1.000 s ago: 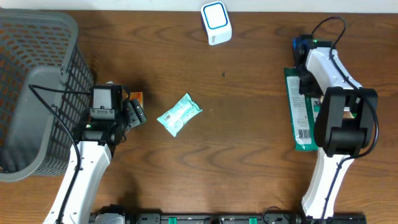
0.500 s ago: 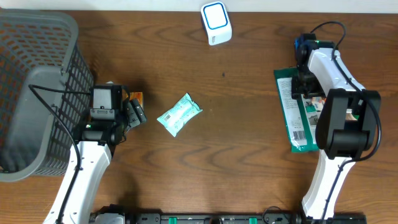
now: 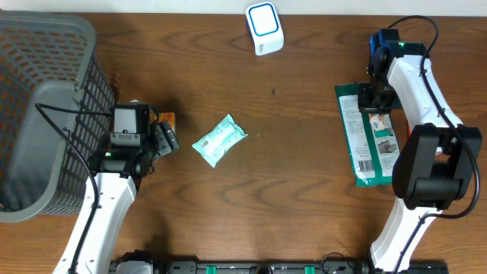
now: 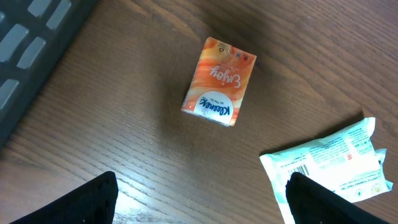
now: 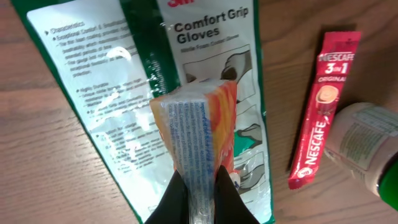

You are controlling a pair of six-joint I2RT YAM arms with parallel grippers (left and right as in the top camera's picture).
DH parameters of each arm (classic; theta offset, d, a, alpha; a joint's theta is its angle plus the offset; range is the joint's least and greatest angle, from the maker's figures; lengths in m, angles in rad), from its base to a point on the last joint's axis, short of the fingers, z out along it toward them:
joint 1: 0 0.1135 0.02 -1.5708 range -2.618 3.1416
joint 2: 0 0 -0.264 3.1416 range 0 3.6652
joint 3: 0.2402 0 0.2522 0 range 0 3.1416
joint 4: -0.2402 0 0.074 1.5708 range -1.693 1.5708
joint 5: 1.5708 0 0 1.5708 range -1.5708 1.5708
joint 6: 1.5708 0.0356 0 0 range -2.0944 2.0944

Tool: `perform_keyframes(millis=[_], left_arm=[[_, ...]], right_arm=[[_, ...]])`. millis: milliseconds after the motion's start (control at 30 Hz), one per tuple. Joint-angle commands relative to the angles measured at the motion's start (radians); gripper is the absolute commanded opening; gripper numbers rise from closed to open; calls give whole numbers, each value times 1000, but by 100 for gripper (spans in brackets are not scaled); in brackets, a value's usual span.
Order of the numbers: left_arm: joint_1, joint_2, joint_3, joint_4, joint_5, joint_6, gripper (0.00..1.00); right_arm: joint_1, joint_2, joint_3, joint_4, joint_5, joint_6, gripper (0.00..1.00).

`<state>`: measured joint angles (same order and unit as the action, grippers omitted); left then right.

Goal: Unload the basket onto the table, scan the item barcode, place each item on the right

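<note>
Dark brown wood-grain table fills every view; only a pale strip shows past its far edge in the overhead, so there is no room detail. A grey plastic lattice basket sits at the left end. A white box-shaped barcode scanner with a blue ring sits at far centre, well apart from both arms. The right jaws are pinched tight on one end of an orange and clear plastic-wrapped pack. The pack's long axis runs straight out from the jaws. Its narrow clear edge with blue print faces the wrist camera, and its orange face is turned to the right of that view. The print is too small to read. The pack is over a flat green 3M Comfort Grip Gloves bag at the right side of the table; I can't tell if it touches the bag. In the overhead the bag's long axis runs near to far, slightly tilted, with its barcode at the near end. A red Nescafe 3in1 sachet lies just beside the bag, and a white-labelled bottle with a green cap is next to the sachet. The left jaws are spread wide and hold nothing, hanging over bare table. An orange Kleenex tissue pack lies just ahead of them, and a mint-green and white wipe packet lies to one side.
</note>
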<state>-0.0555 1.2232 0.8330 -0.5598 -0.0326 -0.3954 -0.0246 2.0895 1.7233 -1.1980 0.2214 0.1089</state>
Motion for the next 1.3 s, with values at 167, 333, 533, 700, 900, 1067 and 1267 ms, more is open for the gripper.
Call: perform_keyframes(millis=[167,333,533,700,900,1067,1267], left_arm=[[0,0,25,0,-13,2,87],[0,0,25,0,-13,2,87],[0,0,25,0,-13,2,87],[0,0,25,0,-13,2,87],[0,0,25,0,-13,2,88],[0,0,25,0,-13,2,87],[0,0,24,20,-13,2,88]], right_arm=[[-3,-15,15,-6,-9,-67,94],[-2,-15,15,-14,-89,-88,29],[23,-15,15,51,-651,-142,74],[89,-15,15,77,-840,-140,77],[262,-14,-17,175,-840,-93,81],[407,-14,-113,374,-829,50,80],[499,-14,-181,448,-795,115,77]])
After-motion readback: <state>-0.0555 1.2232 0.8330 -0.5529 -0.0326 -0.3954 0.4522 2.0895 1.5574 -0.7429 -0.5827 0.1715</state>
